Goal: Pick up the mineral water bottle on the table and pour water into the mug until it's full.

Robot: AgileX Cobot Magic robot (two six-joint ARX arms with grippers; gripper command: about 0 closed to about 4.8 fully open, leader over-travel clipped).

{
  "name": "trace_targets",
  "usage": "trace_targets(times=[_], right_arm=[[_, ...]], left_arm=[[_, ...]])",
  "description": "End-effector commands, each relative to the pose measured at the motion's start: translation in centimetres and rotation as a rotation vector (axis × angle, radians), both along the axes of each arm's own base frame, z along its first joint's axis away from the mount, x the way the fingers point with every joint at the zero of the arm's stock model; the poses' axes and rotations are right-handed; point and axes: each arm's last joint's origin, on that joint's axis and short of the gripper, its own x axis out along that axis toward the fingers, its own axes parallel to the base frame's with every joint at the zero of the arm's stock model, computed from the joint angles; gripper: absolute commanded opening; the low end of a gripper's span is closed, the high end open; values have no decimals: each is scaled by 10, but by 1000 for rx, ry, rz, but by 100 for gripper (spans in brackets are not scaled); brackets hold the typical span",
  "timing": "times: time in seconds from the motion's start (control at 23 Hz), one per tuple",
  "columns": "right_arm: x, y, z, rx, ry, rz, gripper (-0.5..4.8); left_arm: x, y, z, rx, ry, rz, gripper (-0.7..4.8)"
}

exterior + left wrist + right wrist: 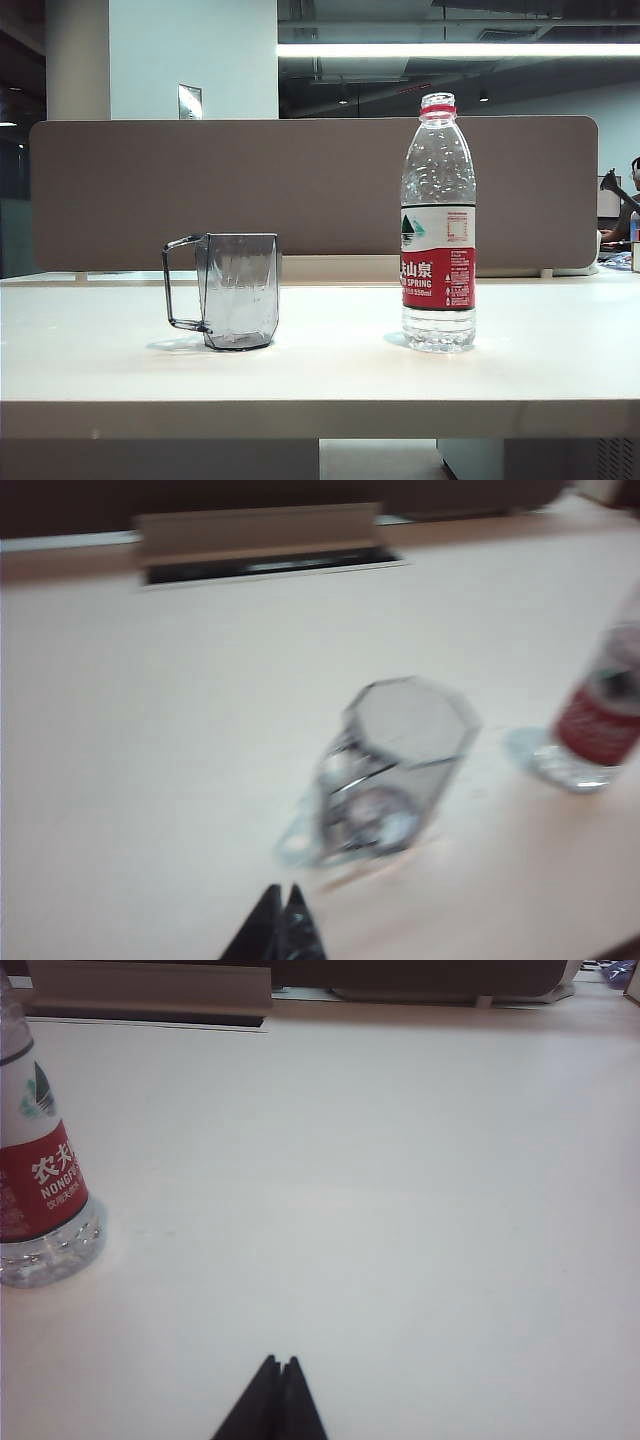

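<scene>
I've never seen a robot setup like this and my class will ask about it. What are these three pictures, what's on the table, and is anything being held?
It is a two-armed robot, each arm ending in a two-finger gripper. One picture comes from a camera off the arms, facing the table. It shows no arms, only a grey mug on the left and a water bottle on the right, both upright and apart. The bottle has no cap.

The other two come from cameras on the wrists. The left gripper, blurred, is above the table near the mug. The right gripper is above bare table, with the bottle off to one side. Both grippers look shut and hold nothing.
</scene>
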Motion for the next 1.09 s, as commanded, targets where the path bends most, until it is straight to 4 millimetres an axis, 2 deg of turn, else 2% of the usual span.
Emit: trace_targets(times=[0.04, 0.09, 0.22, 0.39, 0.65, 0.91, 1.09], right_arm=[[0, 0, -1, -2, -8, 1, 12], [1, 0, -1, -2, -8, 1, 12], [0, 0, -1, -2, -8, 1, 12], [0, 0, -1, -2, -8, 1, 12], [0, 0, -1, -2, -8, 1, 12], [0, 0, -1, -2, -8, 1, 12], [0, 0, -1, -2, -8, 1, 12]], left_arm=[[10, -18, 43, 40, 66, -192, -5], [13, -23, 57, 49, 116, -234, -5], [20, -33, 75, 17, 167, -379, -5], [24, -37, 65, 36, 251, -408, -5], [21, -35, 60, 51, 306, -407, -5], [21, -32, 56, 122, 331, -303, -5], [20, -32, 56, 71, 360, -309, -5]])
